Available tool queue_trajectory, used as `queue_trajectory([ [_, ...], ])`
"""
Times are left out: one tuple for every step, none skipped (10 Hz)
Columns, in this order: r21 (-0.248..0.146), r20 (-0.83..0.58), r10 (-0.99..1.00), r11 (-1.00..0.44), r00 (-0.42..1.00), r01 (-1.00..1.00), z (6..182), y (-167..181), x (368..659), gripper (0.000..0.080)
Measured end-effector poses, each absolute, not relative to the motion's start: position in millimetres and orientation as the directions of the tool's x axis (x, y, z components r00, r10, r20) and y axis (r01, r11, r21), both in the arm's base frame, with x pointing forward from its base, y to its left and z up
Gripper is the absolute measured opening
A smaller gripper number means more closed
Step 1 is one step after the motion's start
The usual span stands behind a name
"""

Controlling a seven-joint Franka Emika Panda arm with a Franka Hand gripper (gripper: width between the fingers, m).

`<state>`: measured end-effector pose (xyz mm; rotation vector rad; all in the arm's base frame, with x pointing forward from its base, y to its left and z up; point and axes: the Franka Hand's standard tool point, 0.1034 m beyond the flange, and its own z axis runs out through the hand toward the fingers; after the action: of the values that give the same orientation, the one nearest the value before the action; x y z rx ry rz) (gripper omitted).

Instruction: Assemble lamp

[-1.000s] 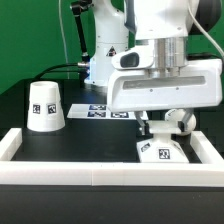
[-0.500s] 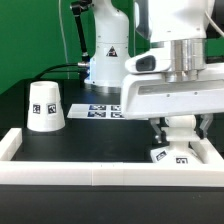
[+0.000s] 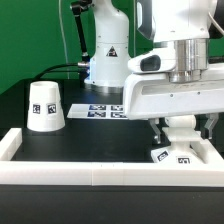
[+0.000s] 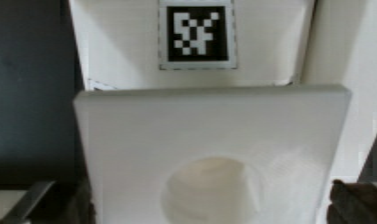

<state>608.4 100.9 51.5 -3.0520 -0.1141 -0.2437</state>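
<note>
The flat square lamp base [image 3: 176,155] lies at the exterior view's right, close to the white rail frame's corner. In the wrist view the base [image 4: 211,130] fills the picture, with a tag at its far end and a pale round spot in its middle. My gripper [image 3: 180,138] is low over the base. Its dark fingertips [image 4: 32,200] stand wide apart on either side of the base [image 4: 197,200], so it is open. The cup-like shade [image 3: 44,106] stands at the exterior view's left, apart from the gripper. The bulb is on the base, between the fingertips.
The white rail frame [image 3: 100,172] runs along the front and up both sides. The marker board [image 3: 104,110] lies flat at the back middle. The arm's base [image 3: 105,55] stands behind it.
From one second ago, the gripper and the base under it shifted toward the exterior view's right, nearer the frame's corner. Over the last half second the gripper opened wider.
</note>
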Motion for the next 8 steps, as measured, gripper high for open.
queue_trajectory([
  [-0.068,0.165,0.083,-0.993,0.983,0.095,52.4,99,607,0.0689],
  [-0.063,0.166,0.097,-0.992,0.981,0.108,55.9,95,596,0.0698],
  [-0.063,0.159,0.104,-0.991,0.982,0.115,59.4,99,582,0.0698],
  [-0.061,0.160,0.114,-0.990,0.981,0.125,64.5,102,569,0.0699],
  [-0.059,0.154,0.118,-0.990,0.981,0.129,66.1,101,557,0.0699],
  [-0.058,0.154,0.123,-0.989,0.980,0.133,68.6,103,544,0.0699],
  [-0.062,0.139,0.109,-0.991,0.984,0.118,69.8,113,528,0.0699],
  [-0.057,0.128,0.142,-0.987,0.982,0.150,69.0,129,517,0.0699],
])
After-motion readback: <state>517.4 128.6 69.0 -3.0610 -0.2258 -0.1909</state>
